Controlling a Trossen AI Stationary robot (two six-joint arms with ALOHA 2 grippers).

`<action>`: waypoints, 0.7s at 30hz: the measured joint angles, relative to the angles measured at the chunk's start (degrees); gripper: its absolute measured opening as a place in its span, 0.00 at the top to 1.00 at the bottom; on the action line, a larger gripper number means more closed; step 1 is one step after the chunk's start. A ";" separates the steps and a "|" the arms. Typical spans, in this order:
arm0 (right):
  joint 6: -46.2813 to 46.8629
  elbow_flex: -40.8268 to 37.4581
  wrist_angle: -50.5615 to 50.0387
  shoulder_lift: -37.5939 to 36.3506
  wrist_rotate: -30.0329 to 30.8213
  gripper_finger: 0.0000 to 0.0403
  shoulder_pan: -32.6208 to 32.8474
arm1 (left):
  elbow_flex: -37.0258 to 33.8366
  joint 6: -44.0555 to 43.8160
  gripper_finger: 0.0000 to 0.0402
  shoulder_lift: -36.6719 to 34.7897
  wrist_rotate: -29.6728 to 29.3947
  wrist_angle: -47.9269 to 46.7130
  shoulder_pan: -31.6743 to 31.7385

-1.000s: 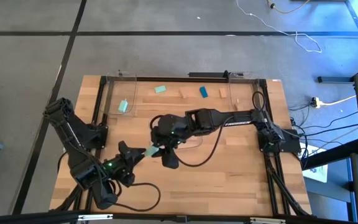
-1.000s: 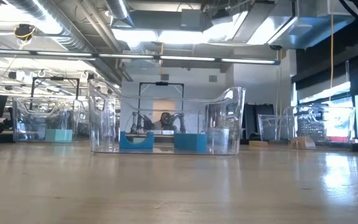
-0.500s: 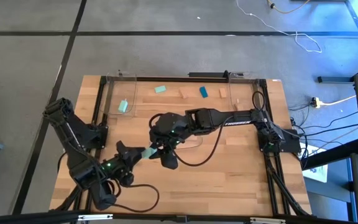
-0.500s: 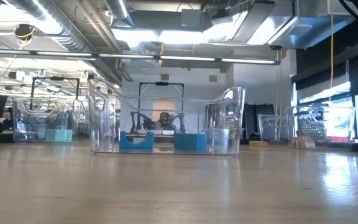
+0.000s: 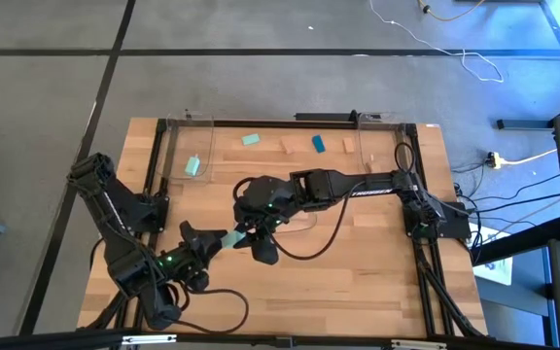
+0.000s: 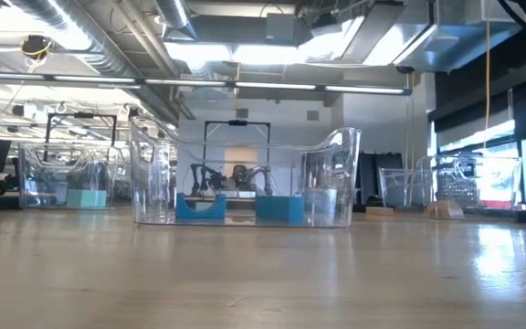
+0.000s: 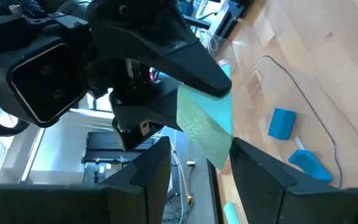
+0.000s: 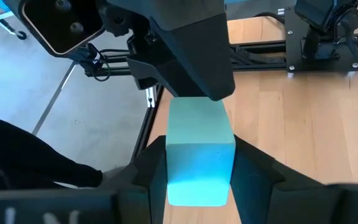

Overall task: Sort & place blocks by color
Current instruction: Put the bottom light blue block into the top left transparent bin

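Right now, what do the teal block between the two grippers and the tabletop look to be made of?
Teal block: evenly coloured, matte faces with no grain showing, so painted wood or plastic; I cannot tell which. Tabletop: light wood, jointed strips with visible grain, and a mild sheen in the low view, likely sealed.

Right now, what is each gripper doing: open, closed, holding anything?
Left gripper: part open around the end of the mint-teal block.
Right gripper: shut on the same mint-teal block, mid-table, meeting the left one.
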 joint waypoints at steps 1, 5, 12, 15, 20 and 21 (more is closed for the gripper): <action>0.00 0.00 0.00 0.00 -0.05 0.68 0.00 | 0.00 0.04 0.61 0.00 0.06 0.39 0.13; 0.01 0.00 -0.02 0.00 -0.30 0.68 0.00 | 0.00 5.85 0.61 0.00 0.20 4.66 0.53; -0.08 0.00 -0.46 0.00 -0.45 0.68 0.03 | 0.02 17.71 0.61 -0.02 5.52 14.81 2.55; -0.21 0.00 -0.39 0.00 -0.41 0.68 0.04 | 0.04 20.16 0.61 -0.07 5.45 15.72 3.22; -1.14 0.00 -0.04 0.00 -0.34 0.68 0.03 | 0.04 22.02 0.61 -0.07 4.84 15.76 4.25; -1.15 0.00 -0.04 0.00 -0.34 0.68 0.04 | 0.04 22.22 0.61 -0.07 4.92 15.76 4.38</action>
